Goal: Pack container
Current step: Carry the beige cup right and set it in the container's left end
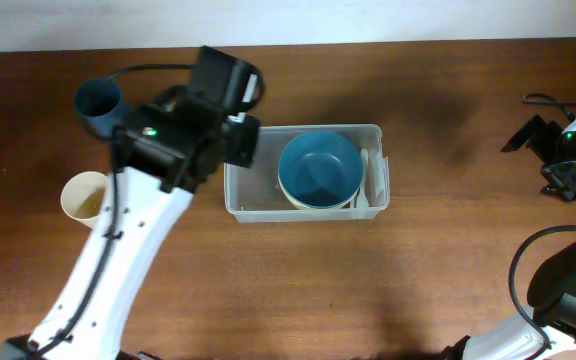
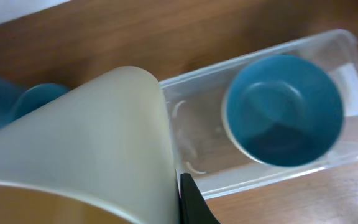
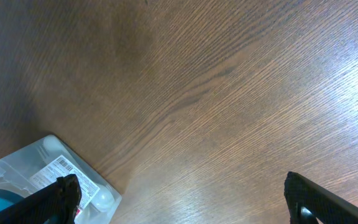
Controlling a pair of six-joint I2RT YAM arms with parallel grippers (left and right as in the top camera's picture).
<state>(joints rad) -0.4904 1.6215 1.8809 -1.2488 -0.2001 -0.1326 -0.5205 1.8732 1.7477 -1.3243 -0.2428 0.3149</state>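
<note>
The left gripper (image 1: 240, 140) hangs over the left end of the container (image 1: 251, 190), and the wrist view shows why: a cream cup (image 2: 86, 155) fills the foreground, lying tilted with its side towards the camera. One black fingertip (image 2: 194, 199) presses against its wall. The other is hidden behind the cup, so it reads as clamped on the cup.

The container sits mid-table (image 1: 418, 270), long side running left to right. A blue bowl (image 1: 318, 165) is nested in a cream bowl (image 1: 310, 204) at its right-hand half. That leaves the left half bare, and that gap looks like where the cup came from, since the cup is poised just above it. Something white is tucked at the far right end, too blurred to name.

Out on the table, well apart from the bin, two blue cups (image 1: 98, 100) and a second cream cup (image 1: 85, 195) stand upright on the left, already unpacked by the look of it.

The right gripper (image 3: 179, 202) is parked off to the far right, fingers spread wide and holding nothing, clear of the left arm's working space.

Unpacking looks partway done, with cups out and bowls still in. The next move probably calls for lowering the cup onto the table just left of the bin without knocking the other cups.
</note>
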